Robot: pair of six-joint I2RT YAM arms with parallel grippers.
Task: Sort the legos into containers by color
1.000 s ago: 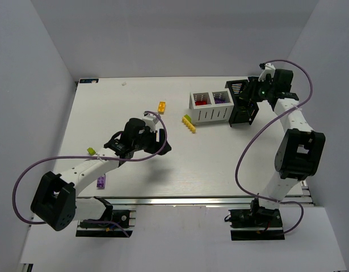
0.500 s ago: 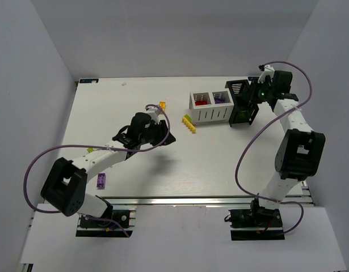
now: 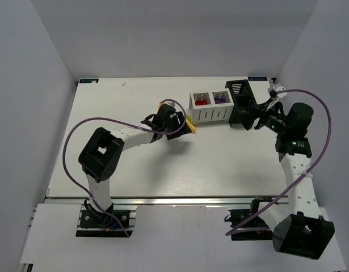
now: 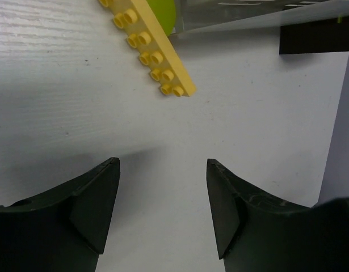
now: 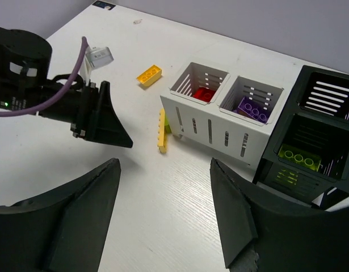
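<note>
A long yellow lego [image 4: 148, 45] lies flat on the table in front of the white container [image 3: 210, 114], with a lime lego [image 4: 162, 11] just behind it. My left gripper [image 4: 163, 162] hovers open just short of the yellow lego's near end, nothing between its fingers. The white container holds red legos [image 5: 201, 93] in its left compartment and a purple lego [image 5: 253, 109] in its right one. A lime lego [image 5: 299, 157] lies in the black container [image 5: 310, 141]. My right gripper [image 5: 164, 164] is open and empty, drawn back to the near right of the black container [image 3: 240, 102].
An orange-yellow lego [image 5: 149, 74] sits on the table left of the white container, beyond the left arm [image 3: 134, 136]. A small white scrap [image 3: 124, 84] lies near the far edge. Grey walls close in the table on three sides.
The left arm stretched right and away to the yellow lego. The right gripper pulled back from over the black container and opened wider.
</note>
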